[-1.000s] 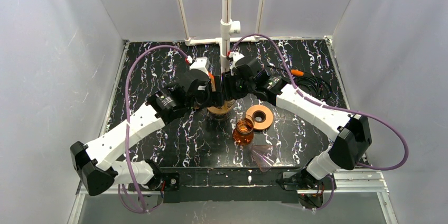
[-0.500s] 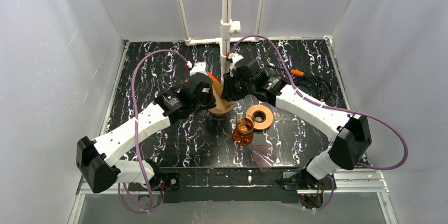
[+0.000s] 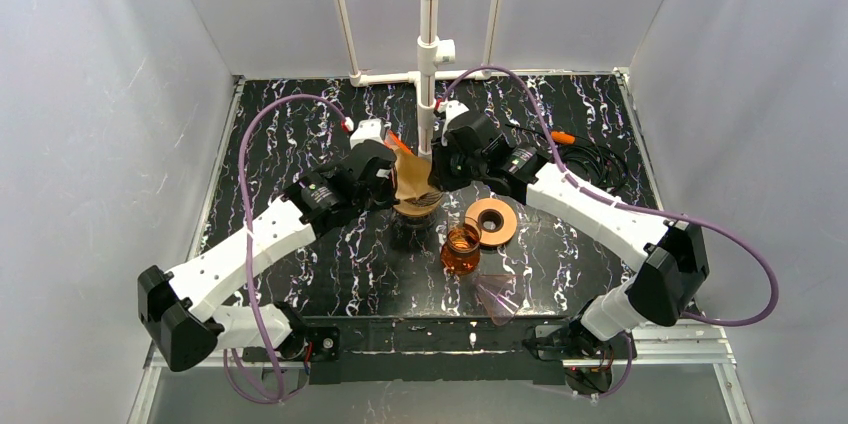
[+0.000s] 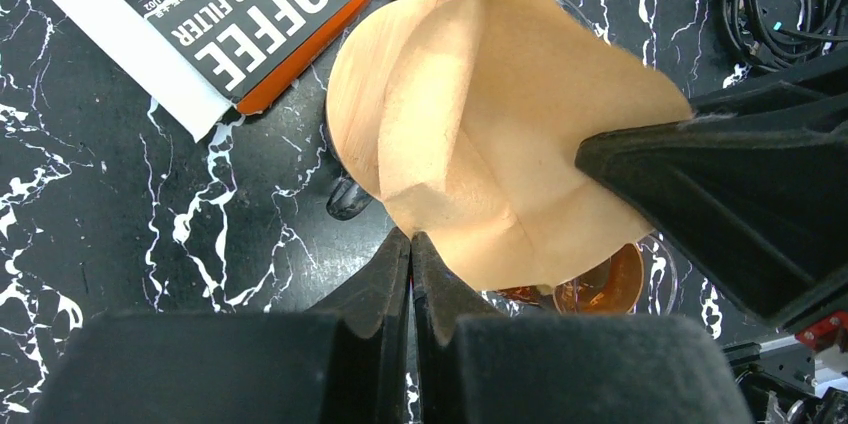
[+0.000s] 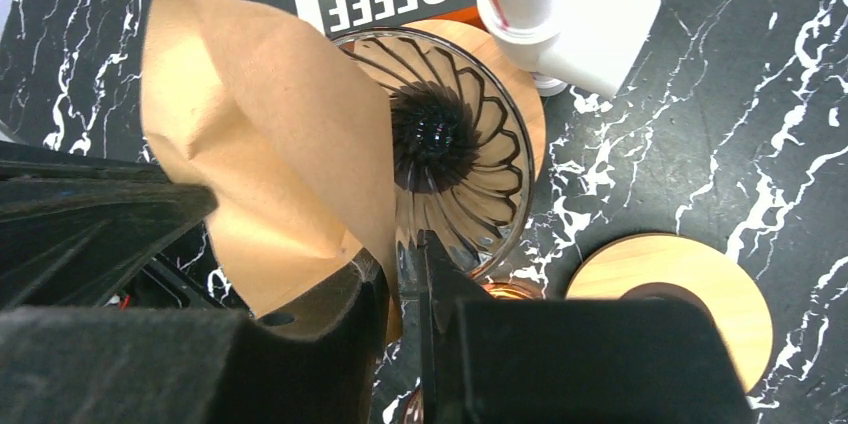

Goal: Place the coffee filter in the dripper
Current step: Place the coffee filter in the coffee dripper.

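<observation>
A wooden ring [image 3: 491, 219] lies beside an amber jar [image 3: 461, 249]; a filter box [image 4: 230, 14] sits by the white pipe stand [image 3: 429, 54].

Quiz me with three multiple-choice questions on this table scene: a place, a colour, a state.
1. Where is the brown paper coffee filter? A flat on the table; B held up over the ribbed clear glass dripper; C inside its box.
2. What colour is the small glass jar? A amber; B blue; C green.
3. The dripper is: A tipped over; B lined with a filter; C empty.
Answers: B, it hangs above the dripper's mouth; A, its glass glows orange-brown; C, its bare ribs show.
</observation>
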`<state>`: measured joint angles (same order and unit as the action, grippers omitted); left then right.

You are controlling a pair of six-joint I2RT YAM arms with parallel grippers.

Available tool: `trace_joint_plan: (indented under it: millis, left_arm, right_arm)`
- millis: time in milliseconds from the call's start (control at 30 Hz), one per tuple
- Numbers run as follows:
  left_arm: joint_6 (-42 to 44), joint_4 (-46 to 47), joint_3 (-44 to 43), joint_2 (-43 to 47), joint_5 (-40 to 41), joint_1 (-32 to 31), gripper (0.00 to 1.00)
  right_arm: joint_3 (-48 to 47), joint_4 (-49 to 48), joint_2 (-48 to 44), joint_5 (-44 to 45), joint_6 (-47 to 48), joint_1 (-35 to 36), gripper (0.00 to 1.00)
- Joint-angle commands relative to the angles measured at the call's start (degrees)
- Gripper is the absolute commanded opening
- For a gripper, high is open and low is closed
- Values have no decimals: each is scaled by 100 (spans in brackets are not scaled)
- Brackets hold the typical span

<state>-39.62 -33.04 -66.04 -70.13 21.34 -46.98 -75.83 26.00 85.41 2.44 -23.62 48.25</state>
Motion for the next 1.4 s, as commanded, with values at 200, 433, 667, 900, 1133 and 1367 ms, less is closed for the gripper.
trace_joint_plan:
  millis: [200, 433, 667, 900, 1133, 1367]
  left_arm:
    - [17, -477, -277, 148, 143, 34, 0]
    - [151, -461, -563, -155, -235, 31, 0]
    - [237, -470, -738, -430, -498, 37, 5]
    - [200, -679, -821, -597, -429, 31, 25]
    - [176, -695, -849, -541, -338, 33, 47]
    - [128, -516, -776, -230, -501, 139, 72]
  right_arm:
    - [-80, 248, -258, 621, 249, 21, 23]
    - [7, 89, -390, 405, 230, 19, 44]
    - [147, 39, -487, 420, -21, -133, 72]
    - [323, -66, -248, -448, -252, -540, 74]
    - [350, -332, 19, -780, -324, -579, 74]
    - [325, -577, 260, -1094, -377, -580, 70]
